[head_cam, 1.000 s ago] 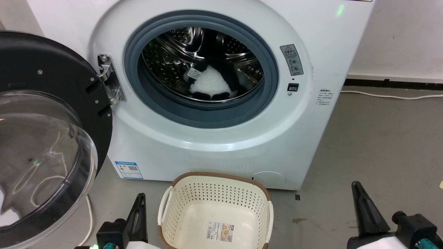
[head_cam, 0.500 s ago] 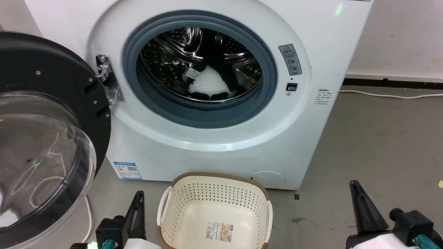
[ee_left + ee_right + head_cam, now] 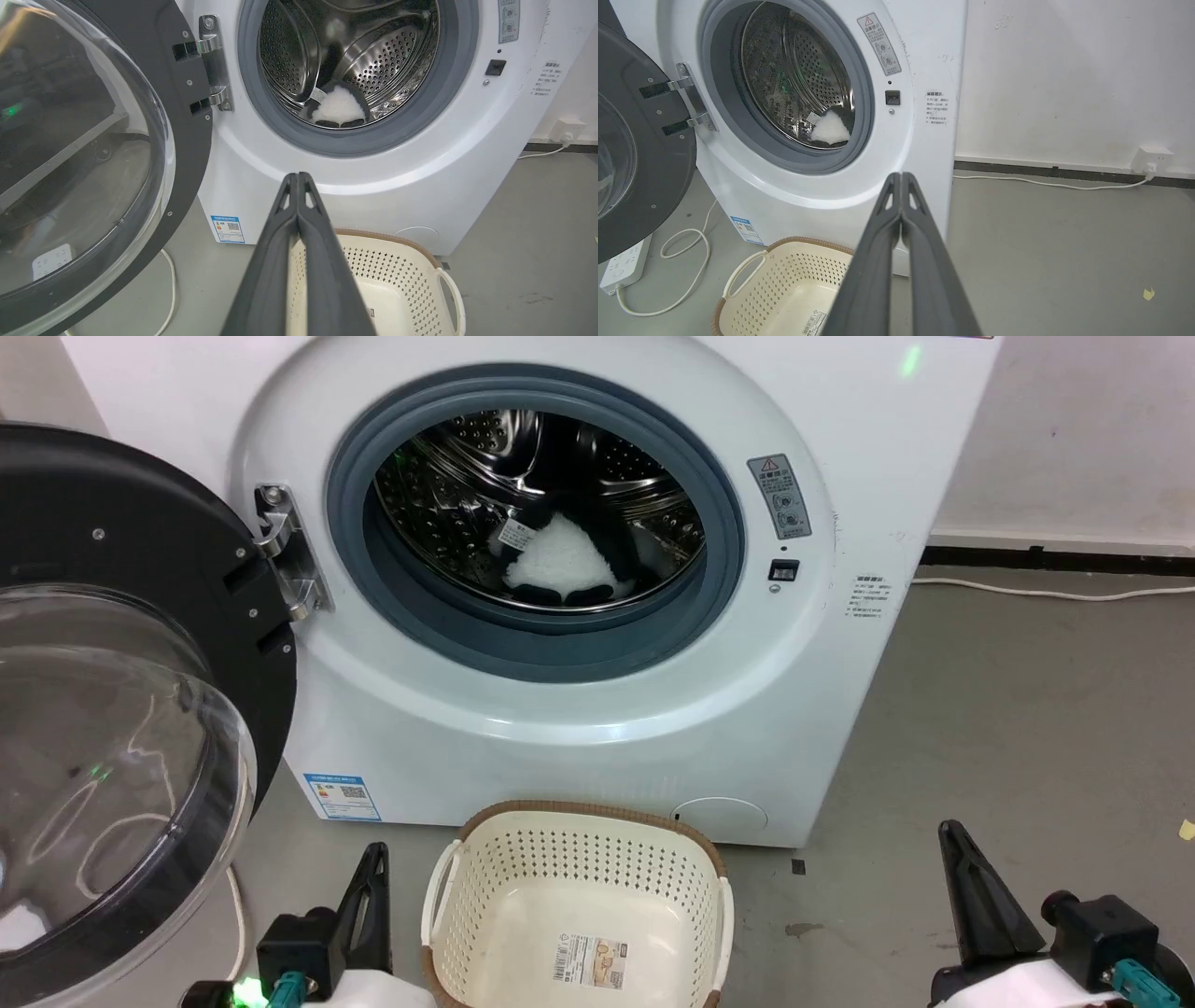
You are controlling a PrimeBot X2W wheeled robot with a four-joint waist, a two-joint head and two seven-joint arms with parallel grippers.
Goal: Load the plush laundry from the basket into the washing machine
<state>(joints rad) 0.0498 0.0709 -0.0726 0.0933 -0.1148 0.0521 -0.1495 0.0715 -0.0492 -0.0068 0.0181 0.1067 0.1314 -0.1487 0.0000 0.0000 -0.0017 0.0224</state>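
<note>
The plush laundry (image 3: 565, 565), black with a white patch and a small tag, lies inside the steel drum of the washing machine (image 3: 560, 709); it also shows as plush (image 3: 337, 108) and plush (image 3: 830, 129). The door (image 3: 121, 709) hangs wide open at the left. The cream basket (image 3: 579, 845) stands on the floor before the washer, holding nothing but its bottom sticker. My left gripper (image 3: 375, 859) is shut just left of the basket, fingertips touching in the left wrist view (image 3: 297, 176). My right gripper (image 3: 950, 833) is shut at the lower right, fingertips together (image 3: 901, 176).
Grey floor (image 3: 1027, 728) stretches right of the washer. A white cable (image 3: 1055, 593) runs along the wall base to a socket (image 3: 1150, 161). A white power strip (image 3: 623, 266) with a looped cord lies on the floor under the open door.
The whole head view has drifted a little to the left, so the camera moved. Both grippers stay low and shut; the plush and basket have not moved.
</note>
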